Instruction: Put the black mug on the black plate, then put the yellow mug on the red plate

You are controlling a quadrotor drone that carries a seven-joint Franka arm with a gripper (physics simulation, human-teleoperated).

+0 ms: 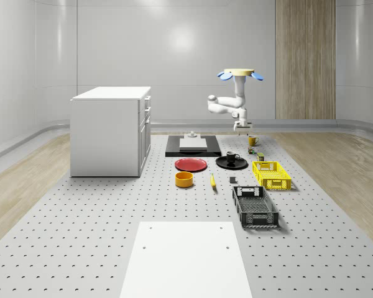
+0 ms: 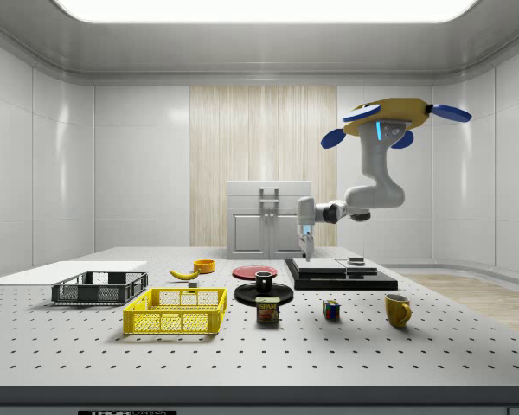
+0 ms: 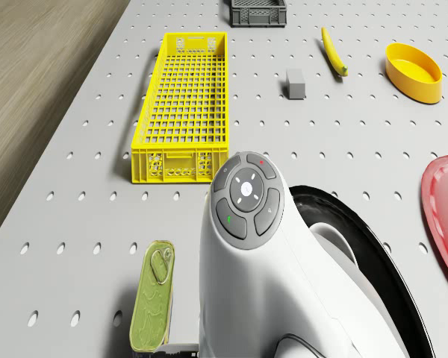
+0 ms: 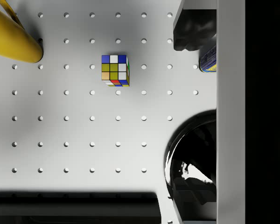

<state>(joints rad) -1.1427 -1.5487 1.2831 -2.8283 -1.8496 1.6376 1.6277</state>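
The black mug (image 1: 232, 156) stands upright on the black plate (image 1: 239, 166), right of the red plate (image 1: 191, 164) in the whole-scene view. The yellow mug (image 1: 253, 141) sits on the table farther back; in the side view the yellow mug (image 2: 398, 309) is at the right front. The drone (image 1: 239, 73) hovers high over the back of the table, between the two mugs. Its arm hangs down, and my gripper (image 1: 239, 129) is in the air above the table just behind the black plate, with nothing seen in it. The wrist view looks down on the yellow mug (image 4: 11, 35) and the black plate's rim (image 4: 170, 156).
A Rubik's cube (image 4: 115, 70) and a can (image 2: 268, 309) lie between the plate and the yellow mug. A yellow crate (image 1: 271, 174), a black crate (image 1: 255, 206), a banana (image 1: 212, 180) and a yellow bowl (image 1: 184, 179) lie nearer. A black platform (image 1: 193, 149) and a white cabinet (image 1: 112, 130) stand behind.
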